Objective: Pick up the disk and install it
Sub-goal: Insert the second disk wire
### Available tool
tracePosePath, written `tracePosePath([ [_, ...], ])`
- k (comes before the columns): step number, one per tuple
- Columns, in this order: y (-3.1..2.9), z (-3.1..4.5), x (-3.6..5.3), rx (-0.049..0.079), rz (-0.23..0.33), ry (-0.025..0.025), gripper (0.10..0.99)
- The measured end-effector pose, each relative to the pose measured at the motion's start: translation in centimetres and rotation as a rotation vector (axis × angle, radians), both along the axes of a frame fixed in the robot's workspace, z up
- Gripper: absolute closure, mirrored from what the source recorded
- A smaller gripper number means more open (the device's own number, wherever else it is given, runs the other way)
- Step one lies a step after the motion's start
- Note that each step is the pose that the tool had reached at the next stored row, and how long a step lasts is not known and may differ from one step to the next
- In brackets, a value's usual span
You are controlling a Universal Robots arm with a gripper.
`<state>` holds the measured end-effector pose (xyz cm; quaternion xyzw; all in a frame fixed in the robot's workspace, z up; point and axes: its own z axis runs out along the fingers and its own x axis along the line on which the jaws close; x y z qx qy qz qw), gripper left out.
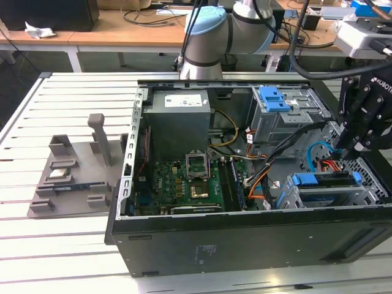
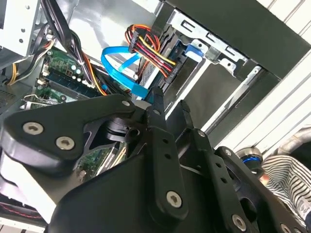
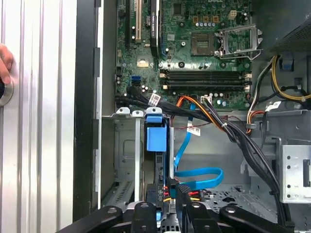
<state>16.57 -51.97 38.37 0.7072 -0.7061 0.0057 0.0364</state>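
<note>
One gripper (image 2: 171,99), fingers (image 2: 158,109) slightly apart w/ nothing between, hangs just above disk (image 1: 324,180) seated in drive cage (image 1: 375,191).

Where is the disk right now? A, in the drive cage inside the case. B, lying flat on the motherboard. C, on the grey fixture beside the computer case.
A: the disk, in its blue carrier, sits in the drive cage at the exterior view's right, below the gripper.

We see white lettering (image 1: 383,86) on the black robot gripper (image 1: 345,146) and a white printed sticker (image 1: 184,100) on the grey metal power-supply box (image 1: 177,125).
</note>
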Motion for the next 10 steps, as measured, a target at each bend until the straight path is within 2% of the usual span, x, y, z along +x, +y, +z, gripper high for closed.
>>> tracePosePath([
  [5,0.01,-0.4,-0.37,0.0,0.006,0.0,0.784],
  [7,0.31,-0.41,-0.38,0.0,0.009,0.0,0.784],
  [10,0.35,-0.6,-0.4,0.0,0.015,0.0,0.784],
])
